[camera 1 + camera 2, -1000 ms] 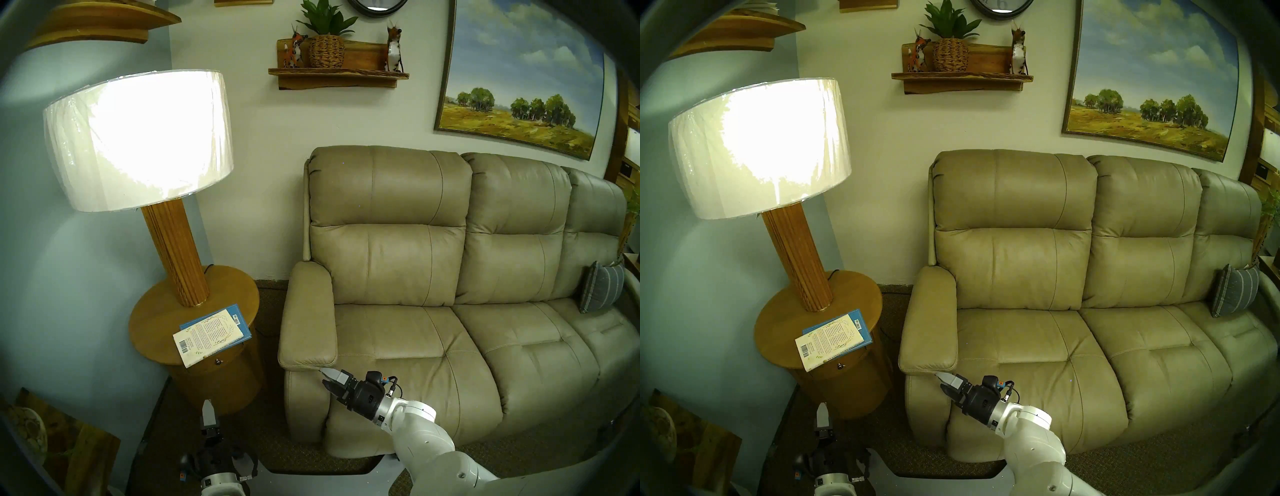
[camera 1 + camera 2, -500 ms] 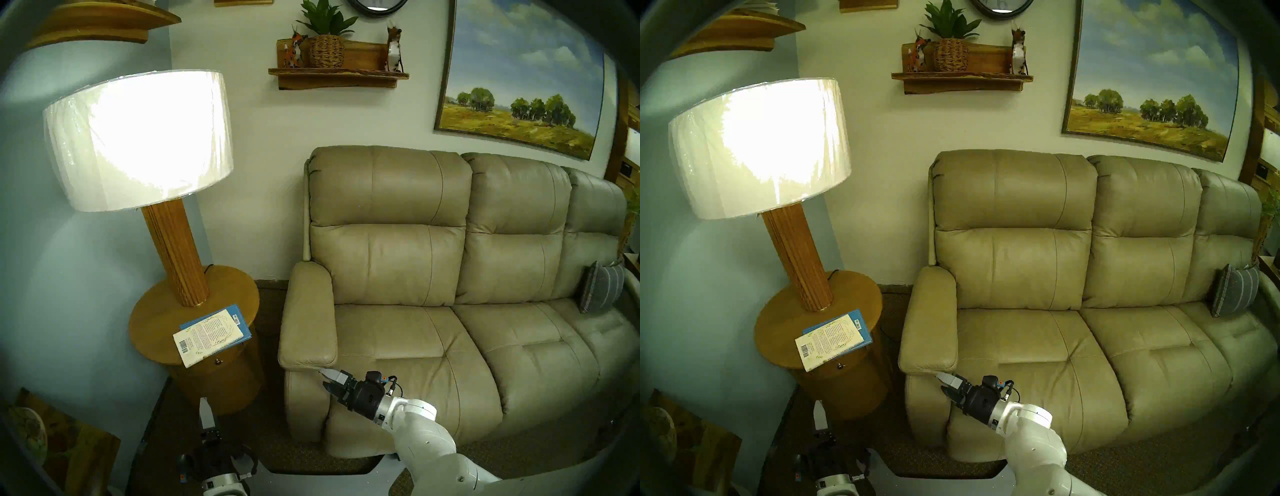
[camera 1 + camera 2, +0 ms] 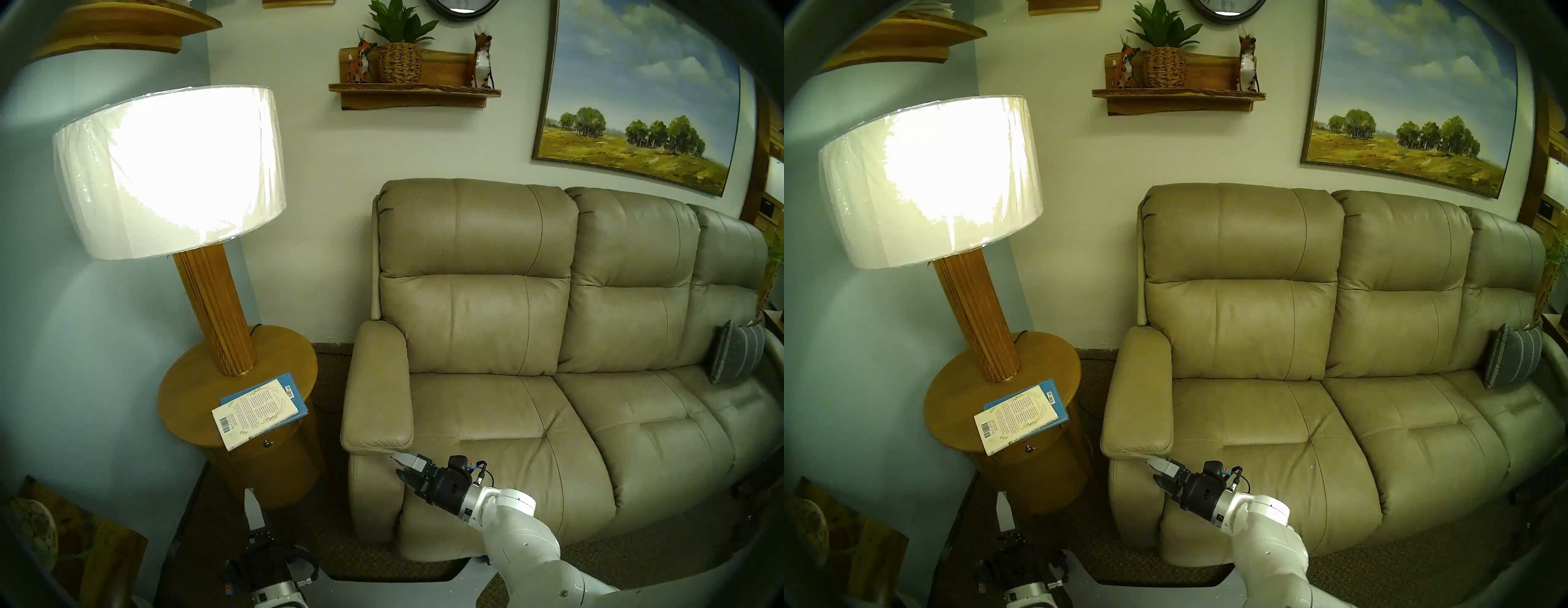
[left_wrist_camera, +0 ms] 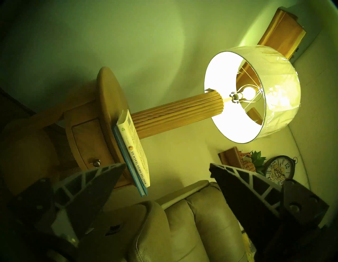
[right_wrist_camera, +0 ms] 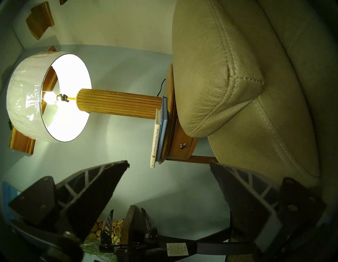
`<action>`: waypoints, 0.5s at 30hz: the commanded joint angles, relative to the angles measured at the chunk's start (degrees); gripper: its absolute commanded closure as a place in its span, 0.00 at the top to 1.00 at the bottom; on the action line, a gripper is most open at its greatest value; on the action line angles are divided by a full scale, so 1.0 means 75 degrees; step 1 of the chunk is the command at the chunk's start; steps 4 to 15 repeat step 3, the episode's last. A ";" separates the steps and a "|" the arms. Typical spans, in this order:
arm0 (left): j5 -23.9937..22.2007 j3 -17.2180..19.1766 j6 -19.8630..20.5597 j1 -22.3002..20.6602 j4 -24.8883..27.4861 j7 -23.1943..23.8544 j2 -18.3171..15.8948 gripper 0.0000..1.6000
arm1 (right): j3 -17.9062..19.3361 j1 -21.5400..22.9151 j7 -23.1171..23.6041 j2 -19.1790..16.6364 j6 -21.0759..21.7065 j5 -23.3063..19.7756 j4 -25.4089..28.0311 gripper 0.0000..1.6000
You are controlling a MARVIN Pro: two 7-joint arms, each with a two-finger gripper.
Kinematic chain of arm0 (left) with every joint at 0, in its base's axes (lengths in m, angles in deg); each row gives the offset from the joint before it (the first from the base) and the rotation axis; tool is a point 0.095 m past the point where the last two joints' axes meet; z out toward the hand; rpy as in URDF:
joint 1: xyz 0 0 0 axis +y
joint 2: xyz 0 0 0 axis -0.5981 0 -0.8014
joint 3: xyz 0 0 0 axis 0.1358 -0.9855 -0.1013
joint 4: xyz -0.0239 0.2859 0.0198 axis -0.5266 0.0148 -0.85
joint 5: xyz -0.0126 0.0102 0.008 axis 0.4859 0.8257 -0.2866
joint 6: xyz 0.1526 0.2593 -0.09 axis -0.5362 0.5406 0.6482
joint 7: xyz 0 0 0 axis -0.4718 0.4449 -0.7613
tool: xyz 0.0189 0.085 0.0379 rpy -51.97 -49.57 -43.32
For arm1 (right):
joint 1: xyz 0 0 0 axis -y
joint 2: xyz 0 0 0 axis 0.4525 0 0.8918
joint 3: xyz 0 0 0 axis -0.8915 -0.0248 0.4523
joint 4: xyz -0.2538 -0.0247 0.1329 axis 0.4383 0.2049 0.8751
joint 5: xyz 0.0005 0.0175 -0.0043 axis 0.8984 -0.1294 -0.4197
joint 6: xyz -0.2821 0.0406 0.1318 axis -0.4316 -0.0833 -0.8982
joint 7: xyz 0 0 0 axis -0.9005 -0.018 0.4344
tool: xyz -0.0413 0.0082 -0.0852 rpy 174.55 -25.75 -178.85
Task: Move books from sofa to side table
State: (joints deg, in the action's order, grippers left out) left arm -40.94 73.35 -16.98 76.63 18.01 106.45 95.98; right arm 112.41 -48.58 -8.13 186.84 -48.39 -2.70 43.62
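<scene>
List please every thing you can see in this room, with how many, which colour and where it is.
books: two, cream on light blue, stacked on the side table
side table: one, honey wood, left of the sofa
lamp: one, white shade, lit, on the side table
sofa: one, beige, against the wall
cushion: one, grey striped, sofa's far end
shelf: one, wood, holds a plant and two figurines
painting: one, landscape, above the sofa
left gripper: open, empty
right gripper: open, empty, by the armrest

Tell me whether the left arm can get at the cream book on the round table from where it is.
Probably yes. The left tool is open and empty below the table, and the cream book lies uncovered on the blue one, overhanging the near edge.
</scene>
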 commanded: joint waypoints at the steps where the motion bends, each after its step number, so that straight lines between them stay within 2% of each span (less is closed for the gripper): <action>1: -0.0342 -0.0084 0.0008 -0.0203 -0.0087 0.0563 -0.0040 1.00 | -0.0324 -0.0061 0.0797 -0.0044 0.0030 -0.0394 0.0157 1.00; 15: -0.0393 -0.0106 0.0001 -0.0222 -0.0111 0.0590 -0.0045 1.00 | -0.0376 -0.0078 0.0780 -0.0054 0.0040 -0.0450 0.0176 1.00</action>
